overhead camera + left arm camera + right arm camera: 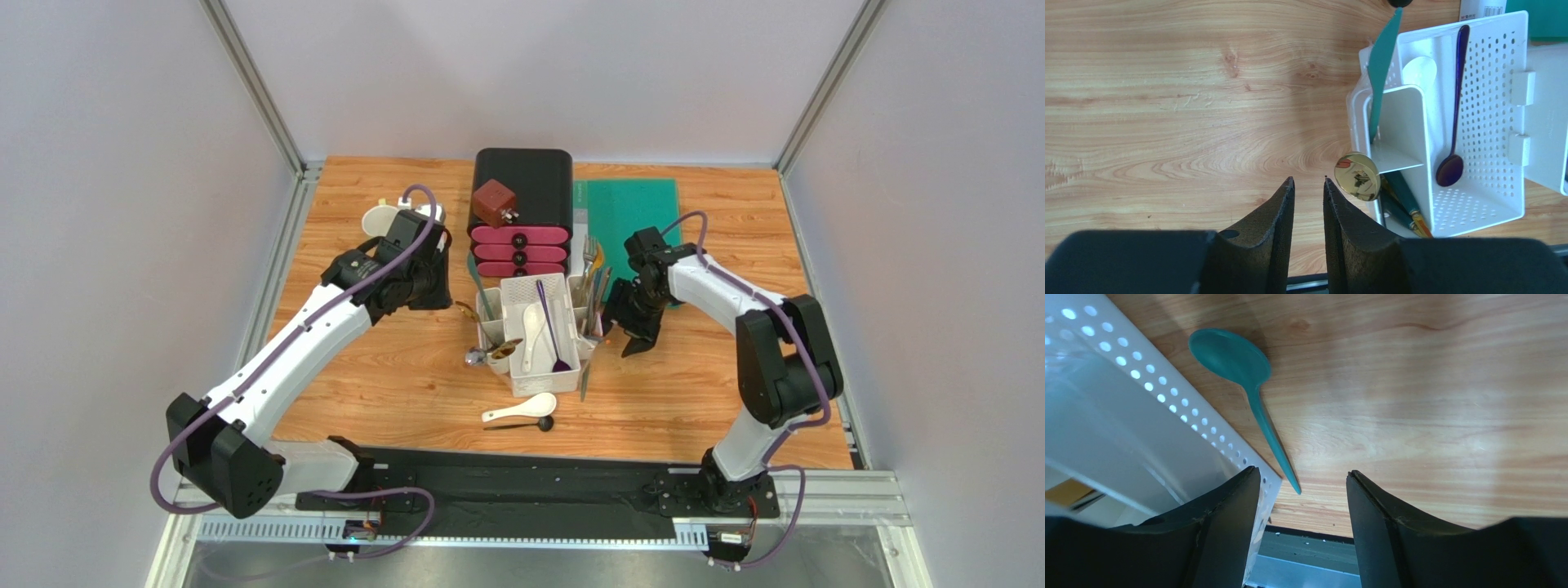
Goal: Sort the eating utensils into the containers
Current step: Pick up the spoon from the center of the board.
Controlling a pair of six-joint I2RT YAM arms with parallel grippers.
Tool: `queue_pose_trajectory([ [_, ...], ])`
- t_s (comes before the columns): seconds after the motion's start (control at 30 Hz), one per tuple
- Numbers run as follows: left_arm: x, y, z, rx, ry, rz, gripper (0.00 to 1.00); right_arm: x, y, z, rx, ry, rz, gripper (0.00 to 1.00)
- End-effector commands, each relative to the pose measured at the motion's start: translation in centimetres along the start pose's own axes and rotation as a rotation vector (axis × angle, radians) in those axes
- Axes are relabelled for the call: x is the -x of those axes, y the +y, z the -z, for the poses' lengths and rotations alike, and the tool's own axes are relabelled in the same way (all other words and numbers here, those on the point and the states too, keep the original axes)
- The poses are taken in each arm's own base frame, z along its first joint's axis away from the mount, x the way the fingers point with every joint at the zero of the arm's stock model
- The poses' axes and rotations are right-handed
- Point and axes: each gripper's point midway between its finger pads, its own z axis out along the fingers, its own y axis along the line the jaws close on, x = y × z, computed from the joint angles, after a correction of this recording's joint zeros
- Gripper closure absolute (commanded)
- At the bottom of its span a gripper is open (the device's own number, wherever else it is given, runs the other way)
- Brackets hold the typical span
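Caddy edge flanked by narrow empty left claw, wide empty right claw.

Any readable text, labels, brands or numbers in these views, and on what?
No text can be read in any view.
White label at the top edge of the left wrist view: dark printed marks, cut off and too small to read.
Gold spoon: red and dark patches on its bowl, not legible.

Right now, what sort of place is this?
Most likely a robot test cell, not a kitchen: a wooden table enclosed by white panels, left arm and right arm bolted to a black rail, and a white caddy of utensils.
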Motion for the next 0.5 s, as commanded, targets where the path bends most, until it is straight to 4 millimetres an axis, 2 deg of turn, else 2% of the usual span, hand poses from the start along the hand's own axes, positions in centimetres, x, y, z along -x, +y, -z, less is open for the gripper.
queue_pose_trajectory([
  [0.0, -0.6, 0.2, 0.2, 0.002, 0.026, 0.028, 0.71, -0.5, 2.5, -1.2, 0.05, 0.017, 0.035, 0.4],
  [0.1, -0.8, 0.6, 0.2, 0.011, 0.027, 0.015, 0.71, -1.1, 2.8, -2.2, 0.039, 0.036, 0.046, 0.4],
  [0.27, -0.9, 0.8, -0.3, 0.022, 0.041, -0.002, 0.71, -0.9, 2.7, -2.9, 0.018, 0.033, 0.048, 0.4],
  [0.47, -1.5, 0.8, -0.7, 0.017, 0.052, 0.006, 0.72, -0.8, 1.4, -4.9, -0.047, 0.05, 0.028, 0.43],
])
